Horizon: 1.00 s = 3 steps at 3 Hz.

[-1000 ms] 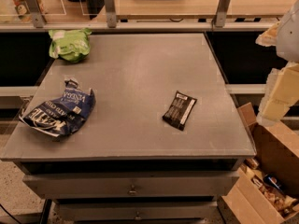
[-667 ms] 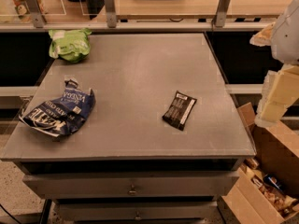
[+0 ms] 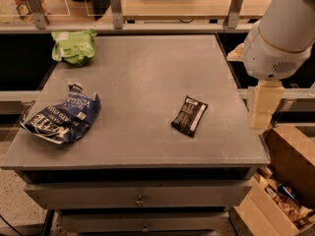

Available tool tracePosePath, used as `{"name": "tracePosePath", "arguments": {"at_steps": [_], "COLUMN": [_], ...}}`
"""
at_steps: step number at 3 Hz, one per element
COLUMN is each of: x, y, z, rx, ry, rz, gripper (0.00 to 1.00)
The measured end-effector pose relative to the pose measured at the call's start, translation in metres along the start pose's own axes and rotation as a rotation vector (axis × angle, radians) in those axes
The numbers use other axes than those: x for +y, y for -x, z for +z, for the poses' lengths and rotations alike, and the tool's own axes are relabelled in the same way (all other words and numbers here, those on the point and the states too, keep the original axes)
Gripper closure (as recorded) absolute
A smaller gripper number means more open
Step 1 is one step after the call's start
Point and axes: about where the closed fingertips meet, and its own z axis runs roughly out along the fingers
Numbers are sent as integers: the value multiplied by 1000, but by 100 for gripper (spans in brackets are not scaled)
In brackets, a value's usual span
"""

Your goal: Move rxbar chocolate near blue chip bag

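On the desk (image 3: 147, 68) you have three things: one rxbar chocolate (image 3: 189, 116), one blue chip bag (image 3: 61, 118) and one green bag (image 3: 75, 47). There is one arm (image 3: 283, 28) with one gripper (image 3: 262, 107).

The gripper hangs off the desk's right edge, nearer the front right corner than the back one, below the arm's white rounded housing. It is open and has hold of nothing.

The rxbar chocolate lies flat on the desk's right half, towards the front edge, to the left of the gripper and apart from it, at about the same depth. You see a small dark bar with pale lettering, turned at a slant so that one short end points to the back right.

The blue chip bag lies crumpled near the left edge towards the front left corner, well apart from the bar. The green bag sits at the back left corner.

A cardboard box (image 3: 290, 151) stands on the floor beside the front right corner.
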Motion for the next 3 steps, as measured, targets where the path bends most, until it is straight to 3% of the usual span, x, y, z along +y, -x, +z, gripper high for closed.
{"name": "tracePosePath", "arguments": {"at_steps": [2,3], "x": [-18,-33], "y": [15,40], "z": [63,104], "rx": [45,59], "ry": [79,158], "rz": [-228,-332], "gripper": [0,0]}}
